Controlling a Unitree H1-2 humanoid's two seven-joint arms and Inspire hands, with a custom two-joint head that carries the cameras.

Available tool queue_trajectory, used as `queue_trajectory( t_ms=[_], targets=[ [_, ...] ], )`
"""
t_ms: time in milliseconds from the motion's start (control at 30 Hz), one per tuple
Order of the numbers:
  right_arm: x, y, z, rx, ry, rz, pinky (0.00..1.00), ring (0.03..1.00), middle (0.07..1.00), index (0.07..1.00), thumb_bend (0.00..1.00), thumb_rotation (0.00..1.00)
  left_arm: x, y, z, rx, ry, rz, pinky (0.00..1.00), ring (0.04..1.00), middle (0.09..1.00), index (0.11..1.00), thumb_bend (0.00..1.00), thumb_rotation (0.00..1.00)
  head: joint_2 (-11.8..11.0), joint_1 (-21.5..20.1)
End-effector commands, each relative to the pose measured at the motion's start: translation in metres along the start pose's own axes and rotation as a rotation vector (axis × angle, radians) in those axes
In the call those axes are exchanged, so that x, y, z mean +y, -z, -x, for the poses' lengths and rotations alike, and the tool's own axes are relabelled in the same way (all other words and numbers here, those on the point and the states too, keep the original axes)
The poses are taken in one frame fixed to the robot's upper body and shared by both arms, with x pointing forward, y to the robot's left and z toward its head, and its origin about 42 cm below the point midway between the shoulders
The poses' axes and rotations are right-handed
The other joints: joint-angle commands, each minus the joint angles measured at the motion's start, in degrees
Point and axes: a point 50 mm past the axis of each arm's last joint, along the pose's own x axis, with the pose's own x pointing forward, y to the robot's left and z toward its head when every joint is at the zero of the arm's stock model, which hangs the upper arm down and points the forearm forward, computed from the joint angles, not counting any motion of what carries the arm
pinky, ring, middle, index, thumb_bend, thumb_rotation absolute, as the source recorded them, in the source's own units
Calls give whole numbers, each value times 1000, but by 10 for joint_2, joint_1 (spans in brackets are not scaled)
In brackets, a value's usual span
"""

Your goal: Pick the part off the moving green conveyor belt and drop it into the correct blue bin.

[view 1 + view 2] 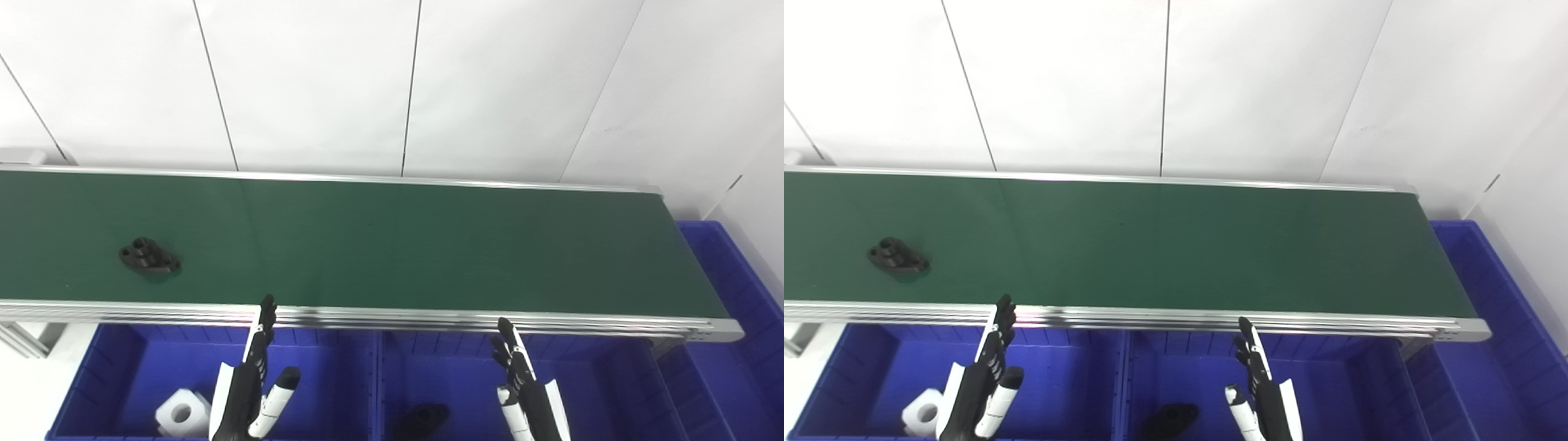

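Left eye view: black part (149,256) lying flat on the green belt (392,245), far left, nearer the front rail than the back. Lying at about ten o'clock from the left hand (251,383), with the rail in between and well apart from the fingertips. Running its long axis roughly from ten to four o'clock, one round boss showing on top. Left hand hovering over the left blue bin (122,373), fingers spread and straight, thumb out, gripping nothing. Right hand (527,392) hanging over the middle blue bin (600,380), fingers likewise apart and empty, much farther from the part. White block (182,414) sitting in the left bin at about nine o'clock from the left hand; a dark piece (422,419) lying in the middle bin.

Right eye view: same layout. Part (898,255) again sitting at about ten o'clock from the left hand (980,386), right hand (1262,398) waiting well off at three o'clock. Third bin (1500,318) sitting past the belt's right end.

Judging the left hand the nearer one for the reach, needing to cross the rail up and leftward; belt direction not showing from these pictures
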Motion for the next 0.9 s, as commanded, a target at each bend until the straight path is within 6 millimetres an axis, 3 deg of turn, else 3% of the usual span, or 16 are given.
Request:
queue_trajectory(
  t_ms=[0,867],
  targets=[
    [1,-11,-7,-43,-1,-8,931,948,984,983,812,979,2,-10,-3,-47,1,-5,1000,1000,1000,1000,742,950,4,-2],
    [3,-15,-8,-31,-4,-17,945,945,981,982,822,975,2,-13,-3,-33,3,1,1000,1000,1000,1000,778,957,5,-6]
  ],
)
